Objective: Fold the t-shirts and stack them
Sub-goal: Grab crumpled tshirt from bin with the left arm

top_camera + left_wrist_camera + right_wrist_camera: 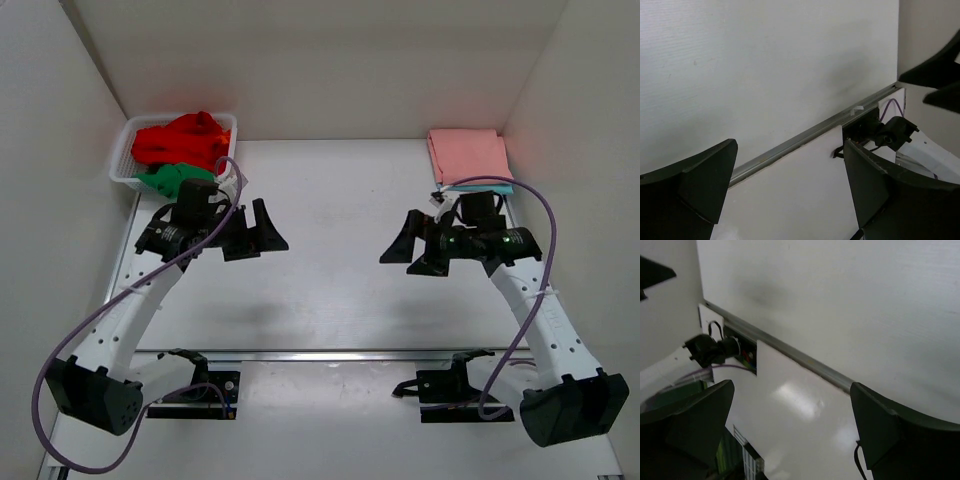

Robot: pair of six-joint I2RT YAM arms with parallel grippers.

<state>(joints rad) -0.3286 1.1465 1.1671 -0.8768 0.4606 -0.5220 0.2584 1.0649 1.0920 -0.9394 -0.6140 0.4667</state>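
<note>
Both black two-finger grippers, left gripper [258,240] and right gripper [412,256], hang wide open, holding nothing. Crumpled red t-shirt [180,140] and green t-shirt [170,178] fill the white plastic lattice basket [122,160]; the folded salmon pink t-shirt [468,155] tops the light blue t-shirt [495,188]. I reckon we're between shirts, so the left arm fetches another next.

Only a sliver of the light blue t-shirt [500,188] shows beneath the salmon pink t-shirt [468,155], the rest hidden.

Left gripper [262,240], right gripper [410,255]: fingers [700,185] apart.
</note>
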